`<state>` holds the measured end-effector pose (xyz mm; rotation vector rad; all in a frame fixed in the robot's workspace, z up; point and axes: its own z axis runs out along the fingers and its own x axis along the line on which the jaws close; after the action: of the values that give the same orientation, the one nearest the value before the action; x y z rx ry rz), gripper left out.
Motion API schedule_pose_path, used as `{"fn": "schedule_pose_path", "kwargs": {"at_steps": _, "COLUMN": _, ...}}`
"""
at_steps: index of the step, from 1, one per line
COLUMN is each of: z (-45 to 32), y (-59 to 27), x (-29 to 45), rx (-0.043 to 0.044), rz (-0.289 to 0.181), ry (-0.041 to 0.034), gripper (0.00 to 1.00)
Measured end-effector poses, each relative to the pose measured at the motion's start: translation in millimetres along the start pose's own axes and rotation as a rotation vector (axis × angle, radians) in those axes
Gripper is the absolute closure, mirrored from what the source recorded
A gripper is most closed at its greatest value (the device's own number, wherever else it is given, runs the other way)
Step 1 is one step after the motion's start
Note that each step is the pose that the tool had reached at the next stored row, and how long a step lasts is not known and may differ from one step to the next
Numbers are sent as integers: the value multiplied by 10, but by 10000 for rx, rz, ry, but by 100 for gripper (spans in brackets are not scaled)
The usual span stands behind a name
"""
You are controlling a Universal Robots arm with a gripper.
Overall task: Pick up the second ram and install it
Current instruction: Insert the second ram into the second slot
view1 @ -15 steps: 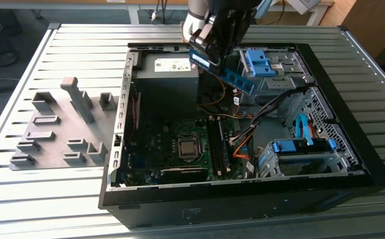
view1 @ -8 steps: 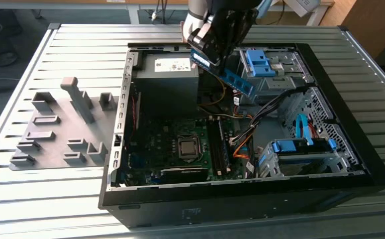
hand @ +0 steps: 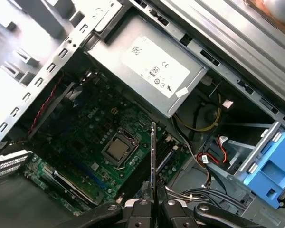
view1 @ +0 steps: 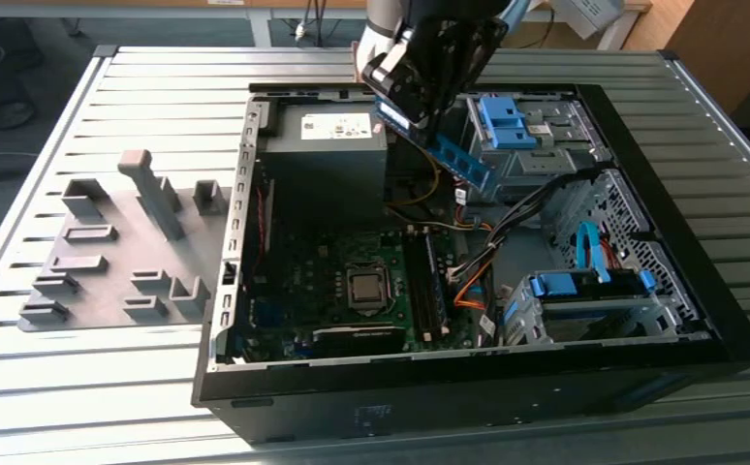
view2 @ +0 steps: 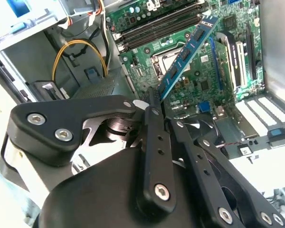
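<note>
The second ram [view1: 463, 161] is a thin blue-green stick, and my gripper [view1: 408, 118] is shut on it near its middle. It hangs tilted in the air over the open computer case [view1: 724, 320], above the gap beside the power supply [view1: 326, 145]. In the second wrist view the ram [view2: 187, 52] slants out from the gripper [view2: 154, 100] over the motherboard [view2: 204, 85]. In the first wrist view the ram [hand: 153, 156] shows edge-on, rising from the gripper [hand: 153, 205]. The long black memory slots [view1: 435, 288] [view2: 156, 26] [hand: 170, 154] lie below it, beside the processor socket [view1: 366, 288].
A grey plate with several grey holder blocks [view1: 104, 262] lies on the slatted metal table [view1: 116, 387] at the exterior view's left. Inside the case are blue drive caddies [view1: 511, 121] [view1: 584, 287], bundled cables [view1: 485, 262] and yellow wires [view2: 78, 52].
</note>
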<state>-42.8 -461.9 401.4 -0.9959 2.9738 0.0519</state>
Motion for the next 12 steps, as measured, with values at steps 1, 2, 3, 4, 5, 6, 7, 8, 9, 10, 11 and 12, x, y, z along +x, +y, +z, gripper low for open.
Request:
{"fn": "schedule_pose_path", "kwargs": {"at_steps": 1, "z": 1, "y": 0, "x": 0, "rx": 2, "rz": 91, "ry": -3, "gripper": 86}}
{"fn": "schedule_pose_path", "kwargs": {"at_steps": 2, "z": 1, "y": 0, "x": 0, "rx": 3, "rz": 181, "ry": -5, "gripper": 86}}
{"fn": "schedule_pose_path", "kwargs": {"at_steps": 3, "z": 2, "y": 0, "x": 0, "rx": 5, "rz": 273, "ry": -8, "gripper": 86}}
{"fn": "schedule_pose_path", "kwargs": {"at_steps": 4, "z": 2, "y": 0, "x": 0, "rx": 6, "rz": 364, "ry": -10, "gripper": 86}}
{"fn": "schedule_pose_path", "kwargs": {"at_steps": 5, "z": 3, "y": 0, "x": 0, "rx": 7, "rz": 463, "ry": -13, "gripper": 86}}
{"fn": "schedule_pose_path", "kwargs": {"at_steps": 6, "z": 4, "y": 0, "x": 0, "rx": 9, "rz": 555, "ry": -16, "gripper": 86}}
{"fn": "schedule_pose_path", "kwargs": {"at_steps": 7, "z": 4, "y": 0, "x": 0, "rx": 10, "rz": 648, "ry": -19, "gripper": 86}}
{"fn": "schedule_pose_path", "kwargs": {"at_steps": 8, "z": 4, "y": 0, "x": 0, "rx": 12, "rz": 738, "ry": -21, "gripper": 86}}
{"fn": "schedule_pose_path", "kwargs": {"at_steps": 9, "z": 4, "y": 0, "x": 0, "rx": 13, "rz": 828, "ry": -24, "gripper": 86}}
{"fn": "schedule_pose_path", "kwargs": {"at_steps": 10, "z": 5, "y": 0, "x": 0, "rx": 15, "rz": 918, "ry": -27, "gripper": 86}}
{"fn": "schedule_pose_path", "kwargs": {"at_steps": 11, "z": 5, "y": 0, "x": 0, "rx": 16, "rz": 1007, "ry": -29, "gripper": 86}}
{"fn": "schedule_pose_path", "kwargs": {"at_steps": 12, "z": 5, "y": -1, "x": 0, "rx": 17, "rz": 1094, "ry": -32, "gripper": 86}}
